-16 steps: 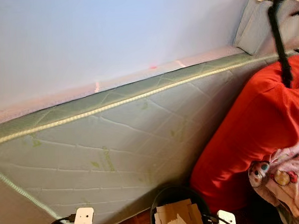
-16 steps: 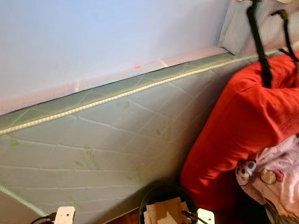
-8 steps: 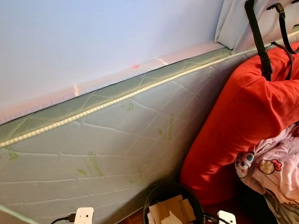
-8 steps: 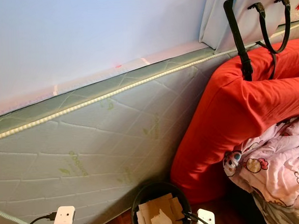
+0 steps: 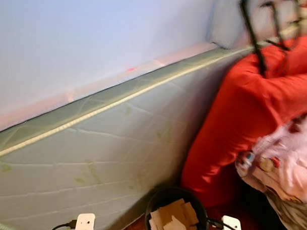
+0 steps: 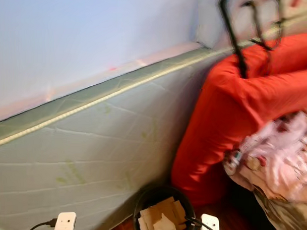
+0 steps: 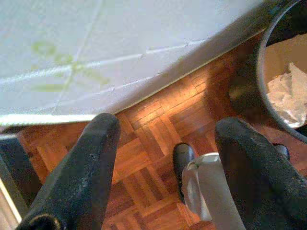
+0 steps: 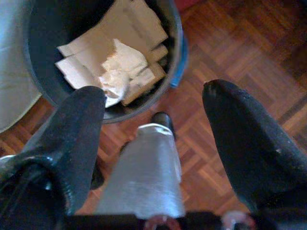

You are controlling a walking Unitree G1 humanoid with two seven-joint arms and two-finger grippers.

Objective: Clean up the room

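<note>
A mattress (image 5: 94,142) stands on edge against the far wall (image 5: 90,36). To its right leans a big cushion (image 5: 244,112), with a bundle of cloth (image 5: 283,161) right of that. Nearer, a bin (image 5: 174,215) holding cardboard (image 5: 172,220) sits on the floor (image 8: 230,62).

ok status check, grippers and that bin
Left gripper open, empty, over parquet. Right gripper open, empty, beside black waste bin holding cardboard scraps. Mattress and red cushion close by.
</note>
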